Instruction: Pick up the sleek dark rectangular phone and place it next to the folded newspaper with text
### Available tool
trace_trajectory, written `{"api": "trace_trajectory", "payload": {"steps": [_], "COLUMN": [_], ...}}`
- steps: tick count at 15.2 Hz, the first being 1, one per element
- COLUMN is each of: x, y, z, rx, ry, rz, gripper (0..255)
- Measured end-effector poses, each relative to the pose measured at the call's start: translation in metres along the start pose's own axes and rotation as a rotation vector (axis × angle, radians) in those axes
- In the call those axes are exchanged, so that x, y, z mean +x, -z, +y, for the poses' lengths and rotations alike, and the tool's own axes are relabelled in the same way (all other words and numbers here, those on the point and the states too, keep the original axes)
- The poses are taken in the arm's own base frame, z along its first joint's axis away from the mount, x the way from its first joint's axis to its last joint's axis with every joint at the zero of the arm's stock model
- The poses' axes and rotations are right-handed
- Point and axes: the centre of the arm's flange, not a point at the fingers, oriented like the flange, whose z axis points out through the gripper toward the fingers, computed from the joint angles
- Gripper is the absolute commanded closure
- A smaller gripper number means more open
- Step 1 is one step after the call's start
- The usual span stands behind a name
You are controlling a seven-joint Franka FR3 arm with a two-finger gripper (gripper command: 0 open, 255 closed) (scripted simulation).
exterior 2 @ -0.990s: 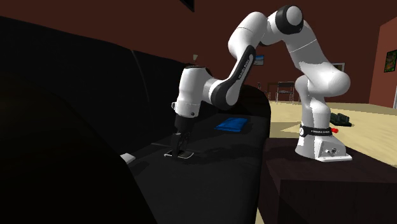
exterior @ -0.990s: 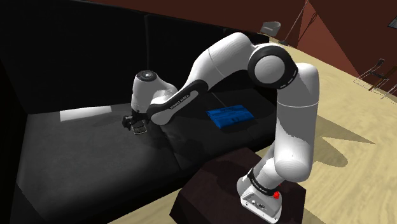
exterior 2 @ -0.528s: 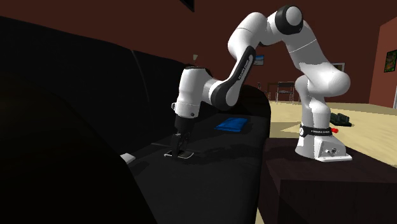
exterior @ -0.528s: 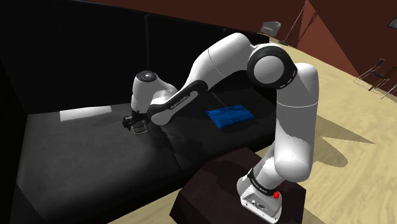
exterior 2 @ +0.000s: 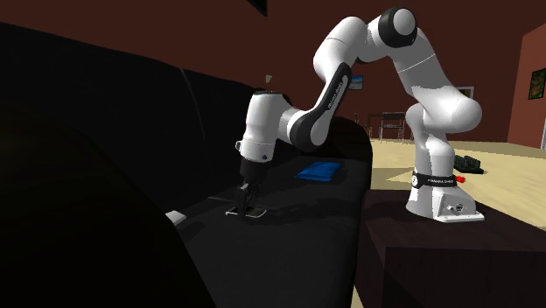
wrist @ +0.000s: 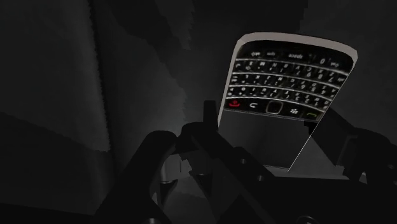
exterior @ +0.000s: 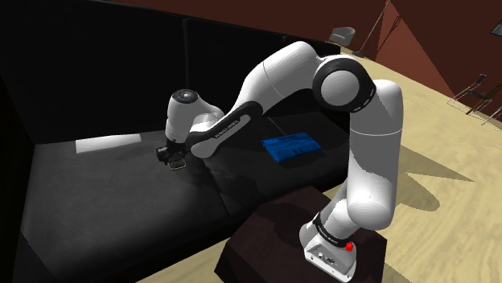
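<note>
The phone point(wrist: 286, 70) is dark with a pale rim and a small-key keypad. It lies flat on the black sofa seat point(exterior: 121, 201). My gripper point(exterior: 173, 158) points straight down over it, and the black fingers point(wrist: 203, 127) press against its two long edges, so the gripper point(wrist: 270, 127) is shut on the phone. In the second exterior view the gripper point(exterior 2: 248, 206) stands upright on the phone point(exterior 2: 248, 213). The folded newspaper point(exterior: 104, 143) is a pale flat rectangle on the seat, a short way off toward the shoulder view's left; its corner point(exterior 2: 175, 216) peeks out.
A flat blue item point(exterior: 291, 147) lies on the seat toward the shoulder view's right, also the blue item point(exterior 2: 318, 170) behind the arm. The sofa's tall black backrest point(exterior: 96, 72) rises behind the seat. The dark stand point(exterior: 298, 241) sits beside the sofa.
The fingers have closed in from wide apart onto the phone's edges. The arm and the phone have stayed where they were.
</note>
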Motion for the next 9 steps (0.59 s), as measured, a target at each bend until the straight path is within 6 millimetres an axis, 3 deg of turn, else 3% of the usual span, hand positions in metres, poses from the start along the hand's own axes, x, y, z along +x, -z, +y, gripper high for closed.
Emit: {"api": "trace_trajectory", "payload": {"steps": [3, 9], "x": [0.0, 0.006], "y": [0.002, 0.031], "z": [0.001, 0.001], "rx": [0.0, -0.001], "ry": [0.0, -0.001], "rz": [0.0, -0.001], "gripper": [255, 255]}}
